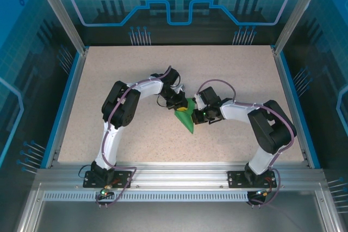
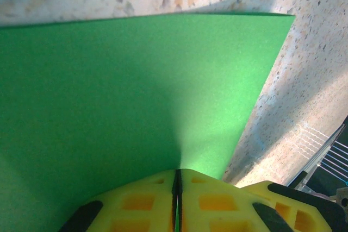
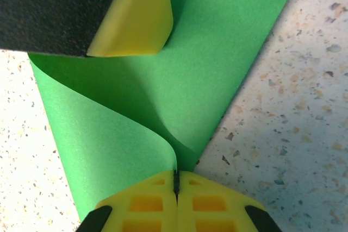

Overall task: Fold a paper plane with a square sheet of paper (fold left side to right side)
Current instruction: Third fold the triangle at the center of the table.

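Speckled beige surface inside a blue-walled enclosure; both arms reach in and meet near its middle.

Top view: green paper lies between the two hands as a narrow pointed shape, tip toward the near edge. Left hand is at its far-left side, right hand at its right side.

Left wrist view: yellow fingers are pressed together with only a thin slit between them, over the paper's face. The paper spreads away as one broad flat panel, corner at far right.

Right wrist view: jaws are fully closed on a flap of the paper that curls up off the layer beneath. A yellow finger of the left hand sits over the paper at far left. The curl cannot be read from the top view.
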You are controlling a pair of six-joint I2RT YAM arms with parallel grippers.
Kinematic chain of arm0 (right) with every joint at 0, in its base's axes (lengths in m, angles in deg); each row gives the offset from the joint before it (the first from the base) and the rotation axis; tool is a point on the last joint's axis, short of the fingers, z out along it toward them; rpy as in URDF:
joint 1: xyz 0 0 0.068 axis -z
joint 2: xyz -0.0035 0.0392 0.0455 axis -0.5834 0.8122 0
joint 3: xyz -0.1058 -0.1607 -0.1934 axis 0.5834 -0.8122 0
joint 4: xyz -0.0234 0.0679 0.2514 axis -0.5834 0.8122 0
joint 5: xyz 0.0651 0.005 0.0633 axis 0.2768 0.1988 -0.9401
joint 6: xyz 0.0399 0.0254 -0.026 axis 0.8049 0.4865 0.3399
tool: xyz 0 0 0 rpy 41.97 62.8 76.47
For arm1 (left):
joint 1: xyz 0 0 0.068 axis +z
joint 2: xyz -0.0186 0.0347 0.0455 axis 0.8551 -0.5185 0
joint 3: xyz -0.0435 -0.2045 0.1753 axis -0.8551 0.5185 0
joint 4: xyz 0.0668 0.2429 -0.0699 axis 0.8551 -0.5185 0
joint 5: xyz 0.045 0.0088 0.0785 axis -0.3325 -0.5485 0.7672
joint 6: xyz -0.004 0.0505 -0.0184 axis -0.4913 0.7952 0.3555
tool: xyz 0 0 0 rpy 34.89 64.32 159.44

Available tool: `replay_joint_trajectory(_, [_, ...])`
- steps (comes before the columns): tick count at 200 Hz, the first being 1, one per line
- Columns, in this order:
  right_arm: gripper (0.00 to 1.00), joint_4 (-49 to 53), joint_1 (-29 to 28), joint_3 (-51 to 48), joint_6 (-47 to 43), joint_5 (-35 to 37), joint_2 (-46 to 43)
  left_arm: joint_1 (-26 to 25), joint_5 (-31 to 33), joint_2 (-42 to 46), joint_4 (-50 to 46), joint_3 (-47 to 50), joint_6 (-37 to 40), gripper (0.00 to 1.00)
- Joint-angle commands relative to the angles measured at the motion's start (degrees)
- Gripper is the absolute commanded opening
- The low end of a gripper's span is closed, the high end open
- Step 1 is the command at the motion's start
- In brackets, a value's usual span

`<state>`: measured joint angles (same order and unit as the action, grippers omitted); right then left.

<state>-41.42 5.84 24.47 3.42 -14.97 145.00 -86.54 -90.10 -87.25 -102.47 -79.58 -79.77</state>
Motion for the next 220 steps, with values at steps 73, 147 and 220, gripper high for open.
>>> replay_joint_trajectory(73, [0.0,0.9,1.1,1.2,0.8,1.0,0.2,-0.5,1.5,-2.5,-1.9,0.3,1.3,0.11])
replay_joint_trajectory(147, [0.0,1.1,1.1,0.7,0.5,0.8,-1.4,-0.5,1.5,-2.6,-2.0,0.3,1.2,0.11])
replay_joint_trajectory(220, [0.0,1.6,1.1,0.8,0.4,1.0,-1.7,-0.5,1.5,-2.7,-1.9,0.3,1.2,0.11])
